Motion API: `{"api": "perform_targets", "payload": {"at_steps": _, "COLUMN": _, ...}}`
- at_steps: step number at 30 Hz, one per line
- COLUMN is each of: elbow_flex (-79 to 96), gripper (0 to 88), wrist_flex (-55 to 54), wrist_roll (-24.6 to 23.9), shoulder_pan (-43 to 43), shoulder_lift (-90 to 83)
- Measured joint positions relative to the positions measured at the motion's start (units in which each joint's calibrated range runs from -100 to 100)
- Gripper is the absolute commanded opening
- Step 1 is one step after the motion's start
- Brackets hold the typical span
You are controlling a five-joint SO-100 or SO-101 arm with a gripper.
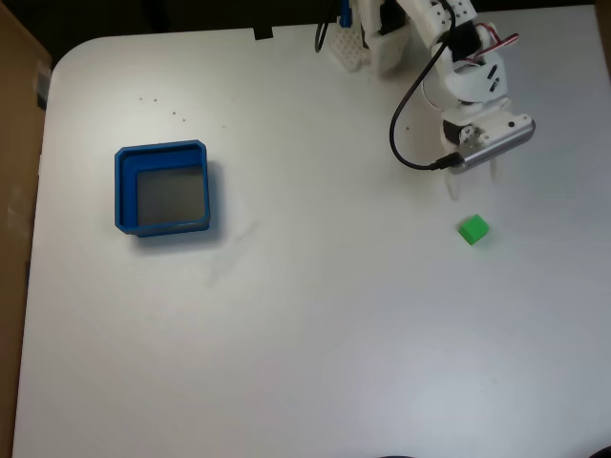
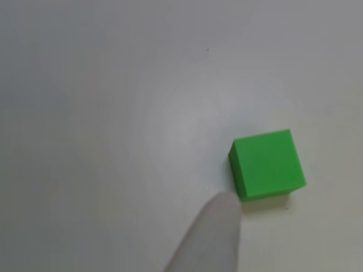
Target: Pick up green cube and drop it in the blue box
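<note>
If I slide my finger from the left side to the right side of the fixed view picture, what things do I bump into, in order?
Blue box → green cube on the white table. The arm's gripper hangs just above the cube, so its place in the order overlaps with it.

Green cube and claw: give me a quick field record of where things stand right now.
green cube: on the table, not held, right of centre in the fixed view
claw: just above the cube in the fixed view, jaws apart, nothing between them
fingertip: blurred, close beside the cube's lower left corner in the other view; contact unclear
blue box: far left in the fixed view, nothing inside
table: white
task state: cube not yet picked up
</note>
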Motion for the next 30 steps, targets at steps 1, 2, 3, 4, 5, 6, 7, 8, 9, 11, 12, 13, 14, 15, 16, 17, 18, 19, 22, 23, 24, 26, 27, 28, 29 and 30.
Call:
{"api": "perform_targets", "payload": {"at_steps": 1, "elbow_flex": -1.88, "gripper": 29.6, "wrist_flex": 2.31, "wrist_roll": 0.0, "shoulder_pan": 0.0, "shoulder_lift": 1.5}}
{"api": "perform_targets", "payload": {"at_steps": 2, "elbow_flex": -3.94, "gripper": 29.6, "wrist_flex": 4.37, "wrist_roll": 0.0, "shoulder_pan": 0.0, "shoulder_lift": 3.0}}
{"api": "perform_targets", "payload": {"at_steps": 3, "elbow_flex": -6.0, "gripper": 29.6, "wrist_flex": 6.44, "wrist_roll": 0.0, "shoulder_pan": 0.0, "shoulder_lift": 4.74}}
{"api": "perform_targets", "payload": {"at_steps": 4, "elbow_flex": -8.15, "gripper": 29.6, "wrist_flex": 9.0, "wrist_roll": 0.0, "shoulder_pan": 0.0, "shoulder_lift": 6.41}}
{"api": "perform_targets", "payload": {"at_steps": 5, "elbow_flex": -10.56, "gripper": 29.6, "wrist_flex": 11.47, "wrist_roll": 0.0, "shoulder_pan": 0.0, "shoulder_lift": 8.16}}
{"api": "perform_targets", "payload": {"at_steps": 6, "elbow_flex": -12.98, "gripper": 29.6, "wrist_flex": 13.87, "wrist_roll": 0.0, "shoulder_pan": 0.0, "shoulder_lift": 9.9}}
{"api": "perform_targets", "payload": {"at_steps": 7, "elbow_flex": -15.31, "gripper": 29.6, "wrist_flex": 15.85, "wrist_roll": 0.0, "shoulder_pan": 0.0, "shoulder_lift": 11.57}}
{"api": "perform_targets", "payload": {"at_steps": 8, "elbow_flex": -17.28, "gripper": 29.6, "wrist_flex": 17.42, "wrist_roll": 0.0, "shoulder_pan": 0.0, "shoulder_lift": 13.4}}
{"api": "perform_targets", "payload": {"at_steps": 9, "elbow_flex": -19.25, "gripper": 29.6, "wrist_flex": 18.32, "wrist_roll": 0.0, "shoulder_pan": 0.0, "shoulder_lift": 15.15}}
{"api": "perform_targets", "payload": {"at_steps": 11, "elbow_flex": -22.2, "gripper": 29.6, "wrist_flex": 19.23, "wrist_roll": 0.15, "shoulder_pan": 0.0, "shoulder_lift": 18.64}}
{"api": "perform_targets", "payload": {"at_steps": 12, "elbow_flex": -23.37, "gripper": 29.6, "wrist_flex": 19.89, "wrist_roll": 0.2, "shoulder_pan": 0.0, "shoulder_lift": 19.98}}
{"api": "perform_targets", "payload": {"at_steps": 13, "elbow_flex": -24.53, "gripper": 29.6, "wrist_flex": 20.14, "wrist_roll": 0.24, "shoulder_pan": 0.0, "shoulder_lift": 21.39}}
{"api": "perform_targets", "payload": {"at_steps": 14, "elbow_flex": -25.78, "gripper": 29.6, "wrist_flex": 20.14, "wrist_roll": 0.24, "shoulder_pan": 0.0, "shoulder_lift": 22.64}}
{"api": "perform_targets", "payload": {"at_steps": 15, "elbow_flex": -27.22, "gripper": 29.6, "wrist_flex": 20.22, "wrist_roll": 0.24, "shoulder_pan": 0.0, "shoulder_lift": 24.05}}
{"api": "perform_targets", "payload": {"at_steps": 16, "elbow_flex": -28.65, "gripper": 29.6, "wrist_flex": 20.22, "wrist_roll": 0.24, "shoulder_pan": 0.0, "shoulder_lift": 25.22}}
{"api": "perform_targets", "payload": {"at_steps": 17, "elbow_flex": -30.26, "gripper": 29.6, "wrist_flex": 20.22, "wrist_roll": 0.24, "shoulder_pan": 0.0, "shoulder_lift": 26.72}}
{"api": "perform_targets", "payload": {"at_steps": 18, "elbow_flex": -31.87, "gripper": 29.6, "wrist_flex": 20.22, "wrist_roll": 0.24, "shoulder_pan": 0.0, "shoulder_lift": 28.13}}
{"api": "perform_targets", "payload": {"at_steps": 19, "elbow_flex": -33.3, "gripper": 29.6, "wrist_flex": 20.22, "wrist_roll": 0.24, "shoulder_pan": 0.0, "shoulder_lift": 29.55}}
{"api": "perform_targets", "payload": {"at_steps": 22, "elbow_flex": -36.35, "gripper": 29.6, "wrist_flex": 20.22, "wrist_roll": 0.59, "shoulder_pan": 0.0, "shoulder_lift": 33.29}}
{"api": "perform_targets", "payload": {"at_steps": 23, "elbow_flex": -36.97, "gripper": 29.6, "wrist_flex": 20.22, "wrist_roll": 1.03, "shoulder_pan": 0.0, "shoulder_lift": 34.21}}
{"api": "perform_targets", "payload": {"at_steps": 24, "elbow_flex": -37.42, "gripper": 29.6, "wrist_flex": 20.22, "wrist_roll": 1.61, "shoulder_pan": 0.0, "shoulder_lift": 34.71}}
{"api": "perform_targets", "payload": {"at_steps": 26, "elbow_flex": -38.23, "gripper": 29.6, "wrist_flex": 20.22, "wrist_roll": 3.03, "shoulder_pan": 0.0, "shoulder_lift": 35.12}}
{"api": "perform_targets", "payload": {"at_steps": 27, "elbow_flex": -38.68, "gripper": 29.6, "wrist_flex": 20.22, "wrist_roll": 3.86, "shoulder_pan": 0.0, "shoulder_lift": 35.12}}
{"api": "perform_targets", "payload": {"at_steps": 28, "elbow_flex": -39.12, "gripper": 29.6, "wrist_flex": 20.22, "wrist_roll": 4.54, "shoulder_pan": 0.0, "shoulder_lift": 35.21}}
{"api": "perform_targets", "payload": {"at_steps": 29, "elbow_flex": -39.48, "gripper": 29.6, "wrist_flex": 20.22, "wrist_roll": 5.08, "shoulder_pan": 0.0, "shoulder_lift": 35.21}}
{"api": "perform_targets", "payload": {"at_steps": 30, "elbow_flex": -39.84, "gripper": 29.6, "wrist_flex": 20.22, "wrist_roll": 5.42, "shoulder_pan": 0.0, "shoulder_lift": 35.21}}
